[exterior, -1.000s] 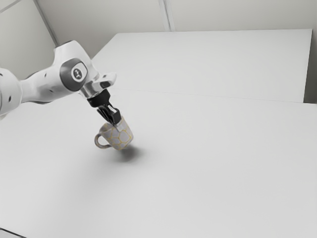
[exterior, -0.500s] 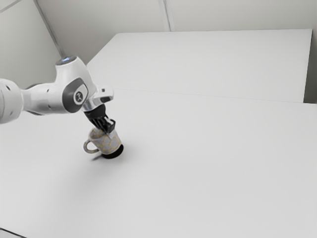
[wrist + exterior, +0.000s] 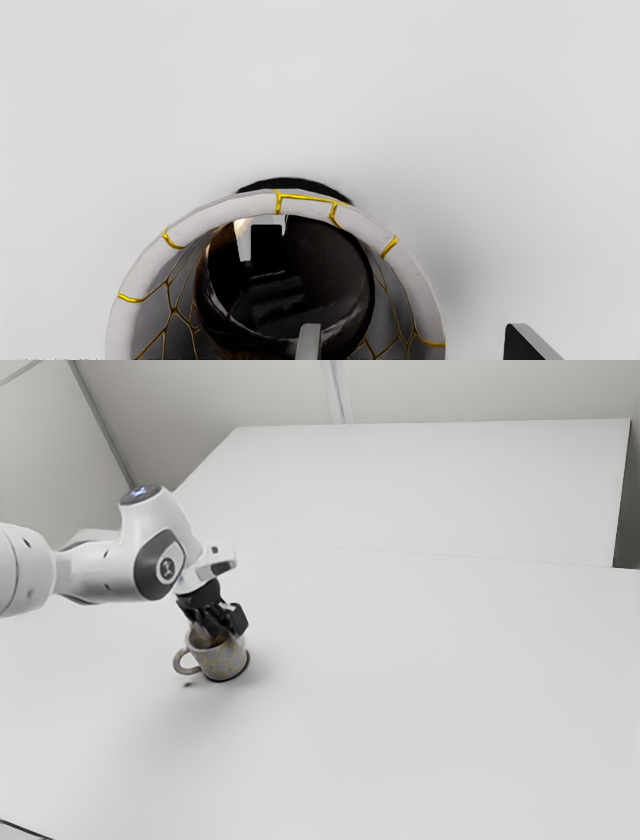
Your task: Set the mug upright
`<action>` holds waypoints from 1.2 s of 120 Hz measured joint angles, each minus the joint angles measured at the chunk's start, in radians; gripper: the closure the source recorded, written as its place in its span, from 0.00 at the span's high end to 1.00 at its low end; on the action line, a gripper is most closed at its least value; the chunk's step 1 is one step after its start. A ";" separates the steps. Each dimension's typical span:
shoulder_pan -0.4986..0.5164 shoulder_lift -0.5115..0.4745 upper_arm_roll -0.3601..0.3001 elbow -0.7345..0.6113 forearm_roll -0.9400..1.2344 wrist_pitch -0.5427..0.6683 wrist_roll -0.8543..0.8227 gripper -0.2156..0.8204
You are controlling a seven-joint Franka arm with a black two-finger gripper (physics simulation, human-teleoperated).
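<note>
Looks nearly done: upright mug (image 3: 226,663), claw (image 3: 223,632) to back out.
Shows mug on table (image 3: 450,690), at eight o'clock from the exterior view's centre, mouth up, base down, handle (image 3: 184,664) toward nine o'clock. Can't rule out a slight lean. In wrist view, see claw spread astride the wall, with one finger (image 3: 308,345) inside the rim (image 3: 300,204), the other outside, apart from the wall; pinching nothing. Count righting as done, by judgement; can't vouch for a flat, steady stand with claw so close. Left to do: draw claw up and out along its own slant, without snagging the inside and tipping mug toward a fall, then check for level.
</note>
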State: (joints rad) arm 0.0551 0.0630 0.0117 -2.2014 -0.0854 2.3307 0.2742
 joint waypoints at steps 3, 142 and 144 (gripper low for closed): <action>0.000 -0.007 0.000 0.000 0.000 -0.001 -0.002 0.58; -0.009 0.014 0.001 0.707 -0.005 -0.715 -0.034 0.79; -0.009 0.014 0.001 0.707 -0.005 -0.716 -0.034 0.79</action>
State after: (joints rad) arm 0.0461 0.0768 0.0123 -1.4945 -0.0901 1.6145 0.2404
